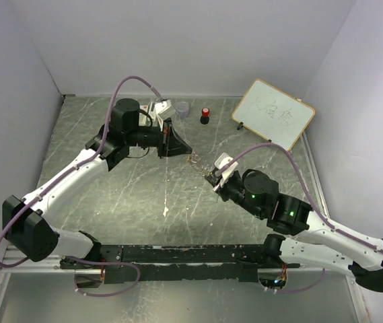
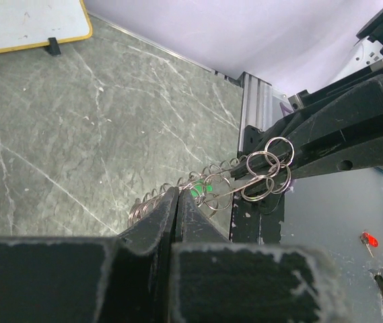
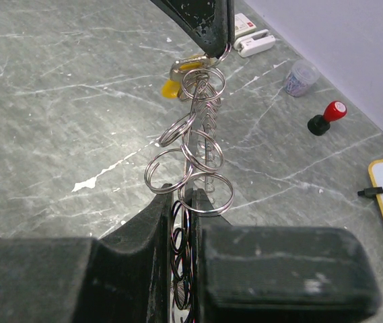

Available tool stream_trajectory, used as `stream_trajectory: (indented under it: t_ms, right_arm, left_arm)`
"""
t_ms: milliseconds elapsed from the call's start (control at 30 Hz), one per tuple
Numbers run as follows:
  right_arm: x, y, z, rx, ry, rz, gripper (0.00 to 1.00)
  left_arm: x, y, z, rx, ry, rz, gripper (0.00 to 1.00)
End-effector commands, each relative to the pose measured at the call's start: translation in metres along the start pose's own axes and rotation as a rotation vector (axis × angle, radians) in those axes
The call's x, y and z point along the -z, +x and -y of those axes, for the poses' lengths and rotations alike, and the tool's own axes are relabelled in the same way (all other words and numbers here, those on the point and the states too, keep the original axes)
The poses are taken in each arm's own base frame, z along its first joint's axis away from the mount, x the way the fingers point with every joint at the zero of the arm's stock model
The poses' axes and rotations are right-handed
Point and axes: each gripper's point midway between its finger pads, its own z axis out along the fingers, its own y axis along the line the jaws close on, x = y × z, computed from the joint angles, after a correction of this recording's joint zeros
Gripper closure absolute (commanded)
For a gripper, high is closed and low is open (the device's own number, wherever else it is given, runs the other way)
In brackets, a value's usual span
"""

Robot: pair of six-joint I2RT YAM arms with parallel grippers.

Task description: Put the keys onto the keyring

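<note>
On the left, the black left gripper is squeezed tight. It pinches one end of the big, thin, silvery metal keyring, which has lots of little wire rings all round it. The keyring is stretched out in the air between the two grippers, over the middle of the dark green stone-look table.

Right by the tips of the left gripper is the tiny yellow key. Its yellow head hangs down and its silver part sits up against the rings. The tiny green key is there too, tucked in among the little rings just past the same tips. Only a bit of green shows. I cannot tell if either key is hooked on.

To the right, the black right gripper is closed narrow on the other end of the keyring. A bunch of little rings sticks out above its tips.

At the back of the table stand a small see-through cup and, just to its right, a black knob with a red cap. Far right leans a white board with a yellow edge.
</note>
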Motion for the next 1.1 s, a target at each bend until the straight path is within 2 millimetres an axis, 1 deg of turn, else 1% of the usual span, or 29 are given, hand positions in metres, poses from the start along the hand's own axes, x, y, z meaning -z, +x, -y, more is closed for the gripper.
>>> stream_trajectory:
  t_ms: [0,600,1067]
  right_arm:
    - [0.009,-0.003,-0.010,0.019,-0.066,0.016,1.00]
    - [0.008,-0.007,-0.013,0.032,-0.088,0.025,1.00]
    - [0.005,-0.009,-0.015,0.050,-0.099,0.023,1.00]
  left_arm:
    - [0.013,-0.033,-0.019,-0.154,-0.060,0.122,0.93]
    - [0.009,-0.026,0.002,-0.219,0.088,0.137,0.93]
    - [-0.002,-0.019,0.013,-0.241,0.160,0.107,0.93]
